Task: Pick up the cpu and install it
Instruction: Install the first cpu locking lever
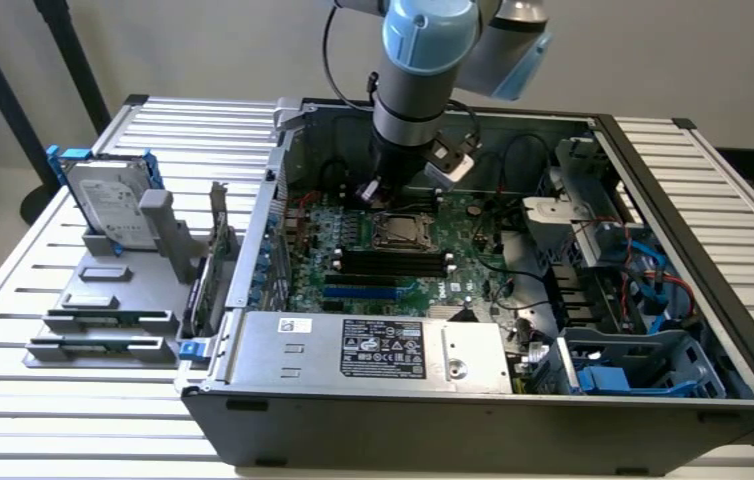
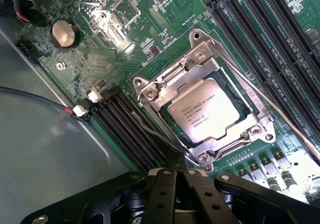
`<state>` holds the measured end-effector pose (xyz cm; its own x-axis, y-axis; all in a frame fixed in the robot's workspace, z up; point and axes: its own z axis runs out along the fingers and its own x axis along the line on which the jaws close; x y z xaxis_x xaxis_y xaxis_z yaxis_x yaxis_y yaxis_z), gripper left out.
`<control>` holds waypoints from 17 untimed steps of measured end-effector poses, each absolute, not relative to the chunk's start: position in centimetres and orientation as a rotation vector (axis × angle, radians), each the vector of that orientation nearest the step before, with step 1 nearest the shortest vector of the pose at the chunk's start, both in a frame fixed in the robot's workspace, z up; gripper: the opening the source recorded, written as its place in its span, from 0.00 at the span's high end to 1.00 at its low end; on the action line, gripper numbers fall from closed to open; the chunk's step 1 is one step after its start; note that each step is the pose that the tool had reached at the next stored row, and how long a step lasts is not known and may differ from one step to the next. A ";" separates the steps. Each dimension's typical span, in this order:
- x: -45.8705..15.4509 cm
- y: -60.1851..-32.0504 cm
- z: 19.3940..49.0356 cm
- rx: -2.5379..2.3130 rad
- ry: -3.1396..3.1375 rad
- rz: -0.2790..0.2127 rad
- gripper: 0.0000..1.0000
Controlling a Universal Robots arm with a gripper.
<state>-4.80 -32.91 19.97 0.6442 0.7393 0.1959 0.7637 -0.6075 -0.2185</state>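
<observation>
The hand (image 2: 176, 173) has its two black fingers pressed together with nothing between them. It hangs low over the motherboard (image 2: 95, 39), just beside the metal socket frame (image 2: 194, 58), on the side of the frame where a bank of black memory slots (image 2: 127, 126) runs. The cpu (image 2: 202, 109) lies flat inside the socket frame, with its silvery top and the printed text facing up, and the frame goes around its rim on all four sides. The hand does not touch it. Whether the frame is clamped down on the cpu or only rests around it, I cannot tell. I judge the cpu to be light, thin and fully stiff, so it will not bend or sag in a grip. The smooth metal top is probably slippery and gives nothing to hold on. The safe place to take hold seems to be two opposite edges of the darker rim, with a gentle and even pinch. The underside and the contacts in the socket are likely very fragile, so it should stay level, without sliding or tilting. Inside the socket frame there is little free room beside the edges, which makes such a grip tight.
</observation>
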 end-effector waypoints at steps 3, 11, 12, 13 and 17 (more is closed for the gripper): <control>-4.7 -32.9 19.9 -2.584 -1.211 -0.124 0.89; -4.4 -32.9 19.9 -2.584 -1.211 -0.124 0.89; -4.4 -32.9 19.9 -2.584 -1.211 -0.124 0.89; -4.4 -32.9 19.9 -2.584 -1.211 -0.124 0.89; -4.3 -32.9 19.8 -2.585 -1.211 -0.124 0.89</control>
